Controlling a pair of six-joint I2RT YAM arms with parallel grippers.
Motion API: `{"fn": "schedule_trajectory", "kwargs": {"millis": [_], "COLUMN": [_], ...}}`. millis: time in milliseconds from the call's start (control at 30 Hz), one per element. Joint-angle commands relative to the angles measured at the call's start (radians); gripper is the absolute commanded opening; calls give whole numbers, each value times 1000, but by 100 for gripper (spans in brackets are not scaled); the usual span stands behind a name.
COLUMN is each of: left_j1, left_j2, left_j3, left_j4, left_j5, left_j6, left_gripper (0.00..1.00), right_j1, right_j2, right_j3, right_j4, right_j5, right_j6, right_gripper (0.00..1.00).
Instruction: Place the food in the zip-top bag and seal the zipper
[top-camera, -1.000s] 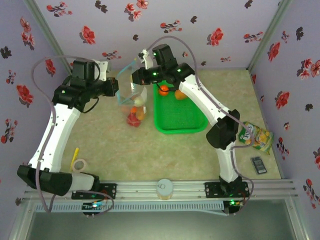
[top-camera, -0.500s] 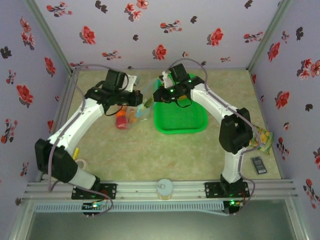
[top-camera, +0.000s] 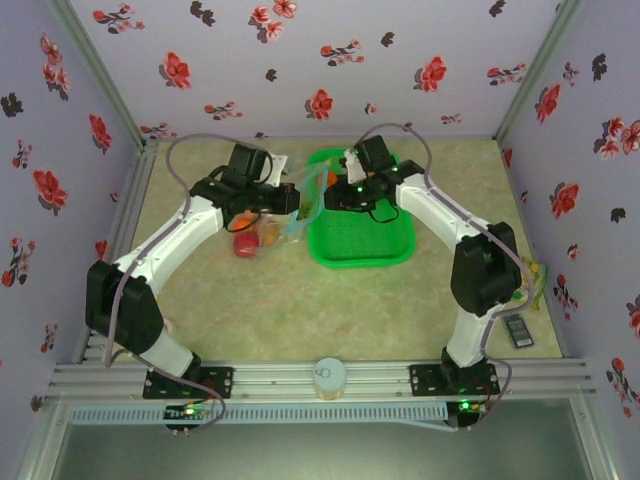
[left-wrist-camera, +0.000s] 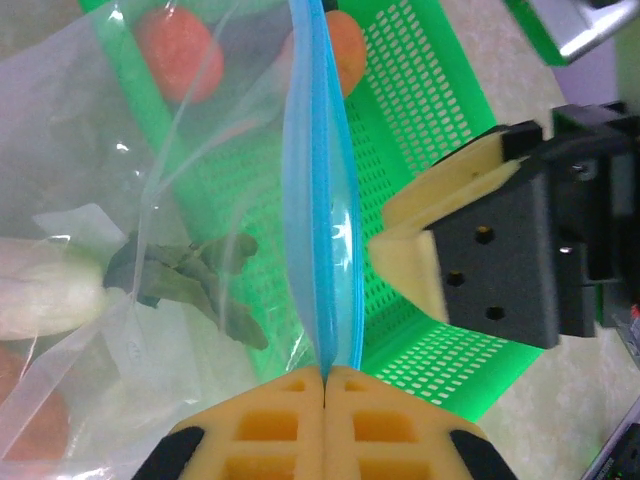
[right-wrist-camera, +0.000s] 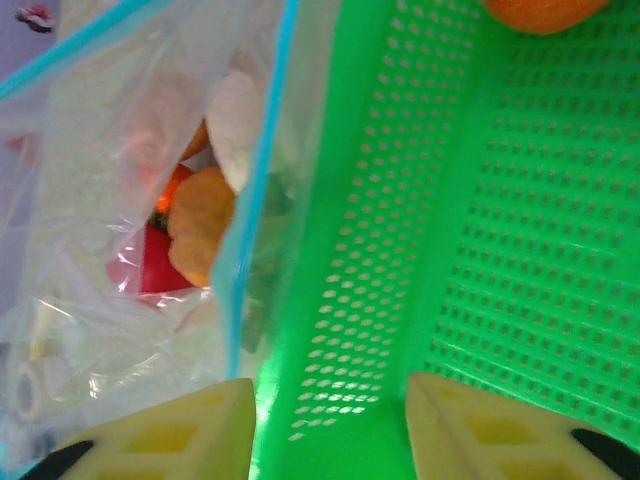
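Ok, left gripper (left-wrist-camera: 326, 400) clamped shut on the zipper (left-wrist-camera: 318, 200). Right gripper (right-wrist-camera: 330, 400) jaws apart, empty, above the one basket (right-wrist-camera: 480, 200). One bag (right-wrist-camera: 110, 150), one tomato (right-wrist-camera: 150, 265) inside.

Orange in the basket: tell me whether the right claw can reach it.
Probably yes: the right claw stands open over the green basket, with bare mesh between it and the orange; the zip-top bag hangs aside.

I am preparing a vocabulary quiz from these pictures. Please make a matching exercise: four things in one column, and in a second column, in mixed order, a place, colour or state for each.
1 green basket
2 red tomato
3 zipper
4 snack packet

A light blue
B on the table, far right
C holds an orange
D inside the clear bag

Pairs: 1-C, 2-D, 3-A, 4-B
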Motion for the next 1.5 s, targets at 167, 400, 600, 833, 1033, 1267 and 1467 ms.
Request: {"fn": "schedule_trajectory", "kwargs": {"millis": [167,400,600,833,1033,1267,1467], "left_j1": [13,25,30,32,38,43,45], "left_j2": [-45,-87,-113,-125,-125,-118,-108], "left_j3": [-57,-88,-110,-117,-117,-109,-99], "left_j4": [80,102,99,97,94,88,82], "left_j5": [-4,-10,-11,-10,-10,-9,-7], "left_j6": [-41,-50,-47,-46,-44,-37,-33], "left_gripper": [0,0,0,0,0,0,0], "right_j1": [-22,-56,-105,-114,-113,-116,-117], "right_j2": [-112,31,209,356,418,483,539], "right_j3": [-49,83,242,363,411,473,523], "right_j4": [33,-6,-51,-60,-61,-95,-117], "right_j5": [268,495,536,522,521,568,551], "right_j6": [-19,-28,-5,29,36,35,35], "right_gripper": [63,77,84,88,89,93,95]}}
